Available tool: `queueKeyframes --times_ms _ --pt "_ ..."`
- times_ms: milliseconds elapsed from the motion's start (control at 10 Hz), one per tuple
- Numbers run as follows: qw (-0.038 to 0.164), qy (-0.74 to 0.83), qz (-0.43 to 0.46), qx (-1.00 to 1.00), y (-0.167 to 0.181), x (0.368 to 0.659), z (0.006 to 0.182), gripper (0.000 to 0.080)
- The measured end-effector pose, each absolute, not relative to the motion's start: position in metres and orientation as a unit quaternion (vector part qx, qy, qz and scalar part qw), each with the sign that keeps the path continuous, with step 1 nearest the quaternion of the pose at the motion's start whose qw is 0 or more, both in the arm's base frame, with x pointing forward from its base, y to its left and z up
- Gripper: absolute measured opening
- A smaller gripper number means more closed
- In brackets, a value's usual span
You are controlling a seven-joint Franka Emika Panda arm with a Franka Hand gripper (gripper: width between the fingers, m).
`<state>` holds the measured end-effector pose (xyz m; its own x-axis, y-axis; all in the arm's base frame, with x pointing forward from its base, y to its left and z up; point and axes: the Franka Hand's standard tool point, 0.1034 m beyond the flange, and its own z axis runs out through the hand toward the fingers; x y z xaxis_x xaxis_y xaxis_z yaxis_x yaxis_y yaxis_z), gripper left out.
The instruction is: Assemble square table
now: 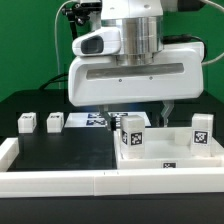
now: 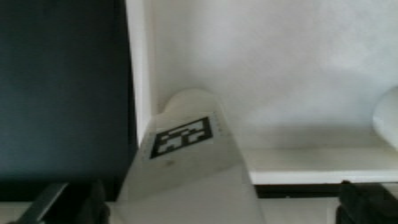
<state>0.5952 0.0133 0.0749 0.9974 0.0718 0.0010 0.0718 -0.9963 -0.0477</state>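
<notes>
The white square table top [image 1: 165,152] lies at the exterior view's right. Two tagged legs stand on it, one at its near-left corner [image 1: 132,133] and one at its right side [image 1: 202,130]. Two more legs [image 1: 27,123] [image 1: 54,123] lie loose on the black table at the left. My gripper [image 1: 140,112] hangs just above the near-left leg. In the wrist view that leg [image 2: 182,160] rises between the dark fingertips [image 2: 54,203], with the top's rim [image 2: 302,170] beside it. The gripper [image 2: 208,203] is open, with gaps on both sides of the leg.
The marker board [image 1: 88,120] lies flat to the right of the loose legs. A long low white border rail [image 1: 60,180] runs along the front and up the left side [image 1: 8,150]. The arm's wide white body hides the middle back.
</notes>
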Motion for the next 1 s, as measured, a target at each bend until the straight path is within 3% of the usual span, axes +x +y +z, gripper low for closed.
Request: queueKeyframes --times_ms 400,600,700,1000 --pt "0.018 -0.113 -0.003 -0.993 0.0073 0.5961 0.0749 0.0649" --pt "0.018 -0.113 -0.003 -0.993 0.0070 0.5961 0.0748 0.0368" --pt "0.018 -0.104 -0.003 -0.994 0.0070 0.5962 0.0749 0.0290" --pt "0.018 -0.094 -0.003 -0.995 0.0066 0.5962 0.0748 0.0290"
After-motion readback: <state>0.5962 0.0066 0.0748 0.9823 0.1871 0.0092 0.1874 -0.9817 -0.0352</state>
